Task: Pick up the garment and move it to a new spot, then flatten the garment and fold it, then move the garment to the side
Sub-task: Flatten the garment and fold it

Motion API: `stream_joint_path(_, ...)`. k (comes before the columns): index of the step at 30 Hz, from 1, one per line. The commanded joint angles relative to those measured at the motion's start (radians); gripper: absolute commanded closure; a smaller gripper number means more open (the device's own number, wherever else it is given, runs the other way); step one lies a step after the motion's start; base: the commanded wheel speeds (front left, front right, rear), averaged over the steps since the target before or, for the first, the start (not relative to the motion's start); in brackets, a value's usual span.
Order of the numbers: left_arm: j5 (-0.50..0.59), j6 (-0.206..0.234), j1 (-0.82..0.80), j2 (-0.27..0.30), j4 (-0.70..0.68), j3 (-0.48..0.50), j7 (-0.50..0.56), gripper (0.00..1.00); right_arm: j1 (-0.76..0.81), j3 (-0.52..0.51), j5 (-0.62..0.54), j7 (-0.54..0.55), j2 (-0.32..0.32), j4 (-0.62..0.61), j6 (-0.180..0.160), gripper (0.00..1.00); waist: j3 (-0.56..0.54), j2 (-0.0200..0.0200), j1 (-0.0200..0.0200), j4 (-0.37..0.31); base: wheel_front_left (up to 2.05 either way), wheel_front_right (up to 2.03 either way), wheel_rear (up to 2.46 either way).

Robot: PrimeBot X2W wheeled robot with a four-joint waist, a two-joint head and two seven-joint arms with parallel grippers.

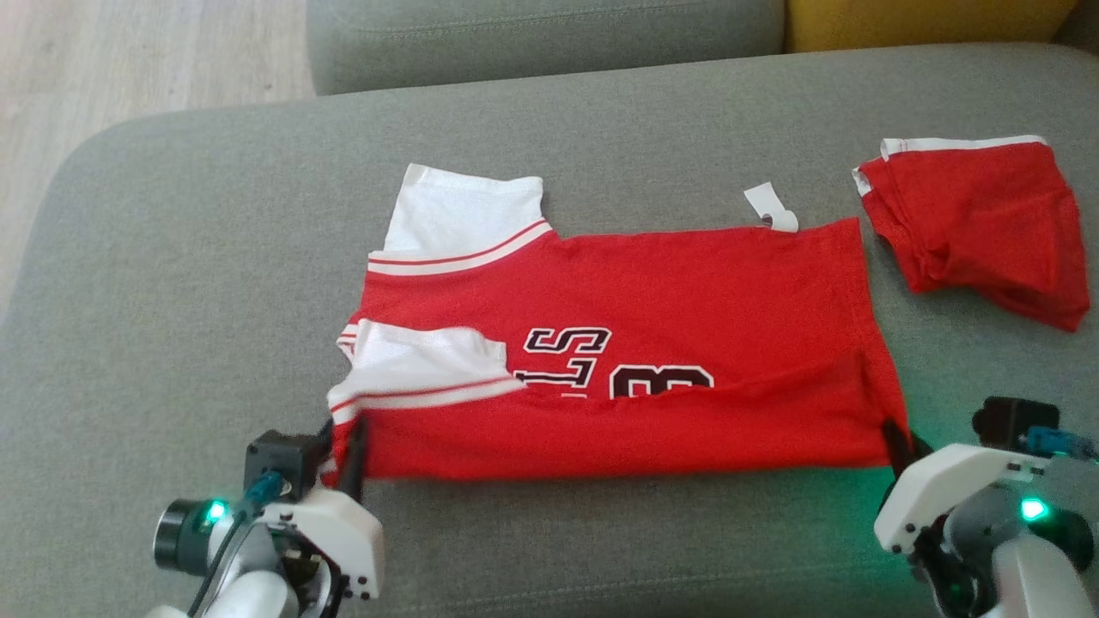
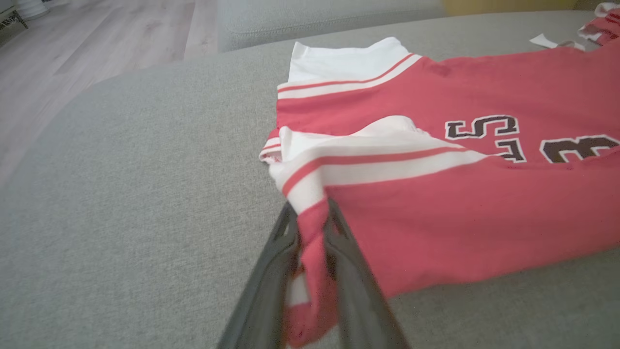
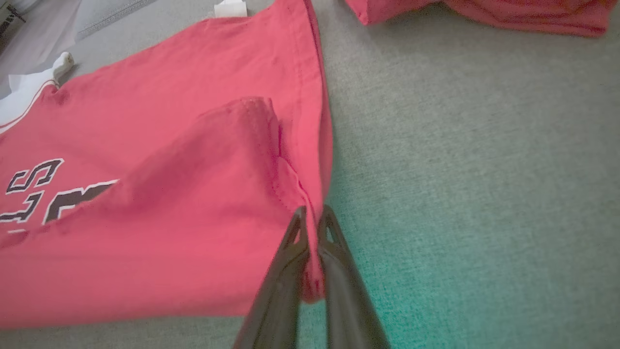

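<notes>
A red knit jersey (image 1: 652,343) with smooth white sleeves, red-striped trim and black outlined lettering lies lengthwise on the grey, coarse-woven sofa seat (image 1: 189,283). Its near part is folded up over the lettering in a long soft flap. A small white label (image 1: 770,206) sticks out at the far edge. A second red garment (image 1: 979,227), crumpled and white-edged, lies apart at the right. The left gripper (image 2: 311,209) sits low at the near left corner, its long dark fingers clamped on a bunched strip of striped cloth. The right gripper (image 3: 314,213) sits low at the near right corner, fingers pinched together on a thin fold of the hem. Pale wooden floor (image 1: 129,51) shows past the seat's rounded corner
</notes>
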Motion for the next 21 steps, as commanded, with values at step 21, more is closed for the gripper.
stream_joint_path(21,0.032,-0.107,-0.418,0.104,-0.001,0.058,0.014,0.0,-0.259,0.019,-0.054,-0.154,-0.007,-0.262,0.007,0.0,0.174,-0.0001,0.0,-0.093,0.0,0.0,0.0)
